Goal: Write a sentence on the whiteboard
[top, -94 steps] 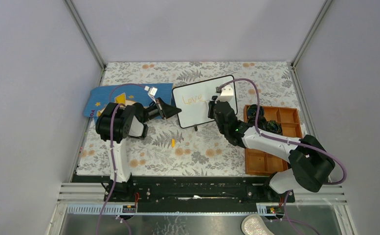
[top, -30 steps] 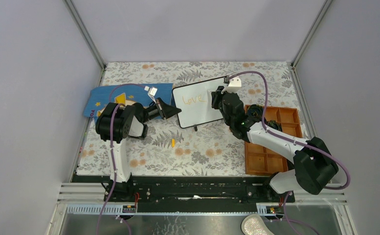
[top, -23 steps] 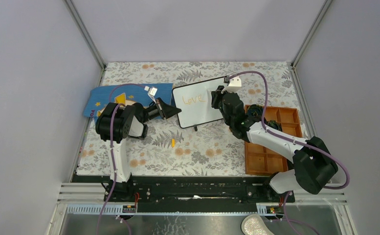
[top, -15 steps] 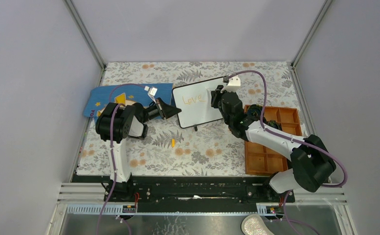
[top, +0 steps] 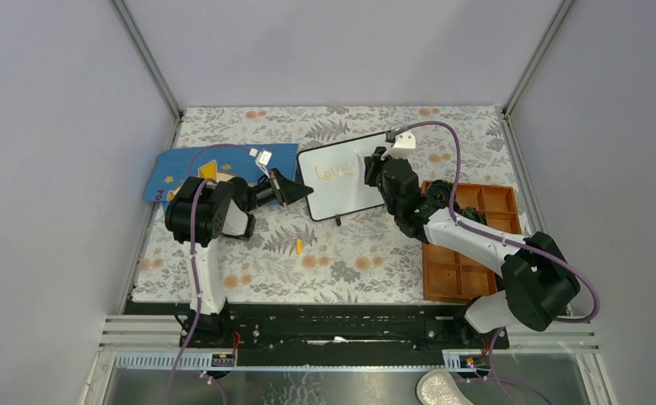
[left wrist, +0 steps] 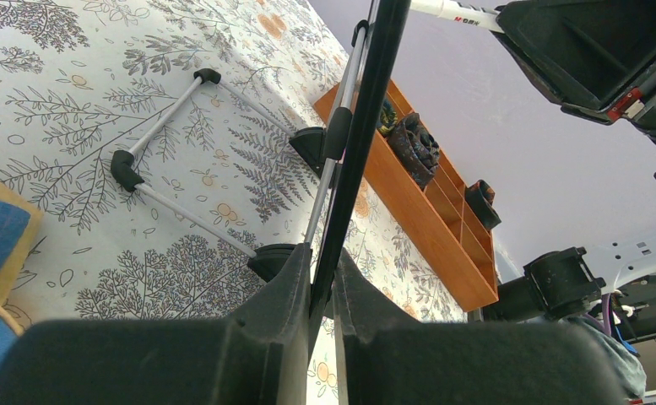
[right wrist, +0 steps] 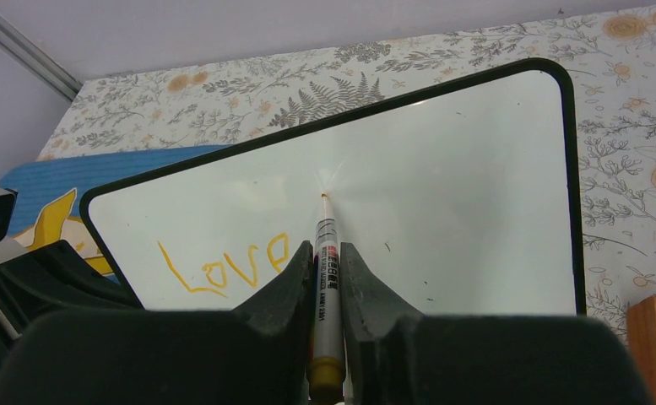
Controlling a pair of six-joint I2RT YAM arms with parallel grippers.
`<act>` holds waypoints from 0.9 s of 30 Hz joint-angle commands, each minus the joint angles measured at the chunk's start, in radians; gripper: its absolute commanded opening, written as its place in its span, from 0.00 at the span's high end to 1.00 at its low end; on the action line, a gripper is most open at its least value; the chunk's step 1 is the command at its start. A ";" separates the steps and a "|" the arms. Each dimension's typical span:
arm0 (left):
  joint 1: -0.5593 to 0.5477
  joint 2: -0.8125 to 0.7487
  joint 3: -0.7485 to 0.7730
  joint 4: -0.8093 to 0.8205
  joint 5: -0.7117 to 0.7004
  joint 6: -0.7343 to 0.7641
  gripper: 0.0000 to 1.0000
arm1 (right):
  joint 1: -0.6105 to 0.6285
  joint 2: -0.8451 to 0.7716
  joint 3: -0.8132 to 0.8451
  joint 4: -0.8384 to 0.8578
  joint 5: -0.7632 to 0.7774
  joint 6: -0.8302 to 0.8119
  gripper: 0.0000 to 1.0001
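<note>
- Orange lettering so far is one word, "Love", the only part of the sentence (right wrist: pixel 223 268) down yet. It sits left of centre on the whiteboard (right wrist: pixel 459 211).
- That board stands tilted on its wire feet (left wrist: pixel 124 167) at upper centre of the overhead frame. It is on the counter (top: pixel 349 253), between the blue mat (top: pixel 172 164) and the orange tray (top: pixel 468 183).
- Your left end effector (top: pixel 295 190) is clamped on the board's left frame edge, bracing it. It has not shifted over the last three seconds.
- Your right end effector (right wrist: pixel 317 253) is closed on the marker (right wrist: pixel 324 278), nib toward the board.
- Change: three seconds ago the right end effector sat lower against the board's right half. It has since risen toward the upper right and has barely moved in the last half second.
- No stroke was added in that time; "Love" reads the same.
- The nib now sits just right of the "e" and a little above it, on bare white. There is a small glare at the tip, and I cannot tell whether it is touching or just off the surface.
- Reading: the word gap looks made and you seem lined up for the first letter of the second word. The task is still early.
- Watch the line height. Starting this high may make the second word ride above "Love".
</note>
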 commanded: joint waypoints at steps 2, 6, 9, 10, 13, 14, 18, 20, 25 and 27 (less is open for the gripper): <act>-0.005 0.003 -0.019 0.038 0.012 -0.002 0.91 | -0.008 -0.023 -0.022 -0.008 0.036 0.022 1.00; -0.007 0.001 -0.019 0.035 0.012 0.000 0.91 | -0.008 -0.036 -0.054 -0.021 0.036 0.036 1.00; -0.007 0.002 -0.020 0.034 0.012 0.000 0.91 | -0.007 -0.045 -0.074 -0.026 0.031 0.047 1.00; -0.007 0.000 -0.019 0.034 0.012 0.000 0.91 | -0.008 -0.047 -0.079 -0.031 0.027 0.051 1.00; -0.008 -0.001 -0.019 0.034 0.011 0.001 0.91 | -0.007 -0.051 -0.091 -0.039 0.016 0.059 1.00; -0.008 -0.003 -0.020 0.034 0.012 0.002 0.91 | -0.008 -0.053 -0.096 -0.041 0.014 0.062 1.00; -0.010 -0.006 -0.022 0.030 0.011 0.006 0.91 | -0.007 -0.062 -0.112 -0.041 0.012 0.070 1.00; -0.009 -0.007 -0.024 0.028 0.011 0.007 0.91 | -0.007 -0.066 -0.113 -0.041 0.014 0.069 1.00; -0.011 -0.006 -0.024 0.024 0.012 0.010 0.91 | -0.008 -0.066 -0.087 -0.039 0.023 0.058 1.00; -0.013 -0.007 -0.024 0.024 0.012 0.010 0.91 | -0.007 -0.062 -0.072 -0.038 0.028 0.052 1.00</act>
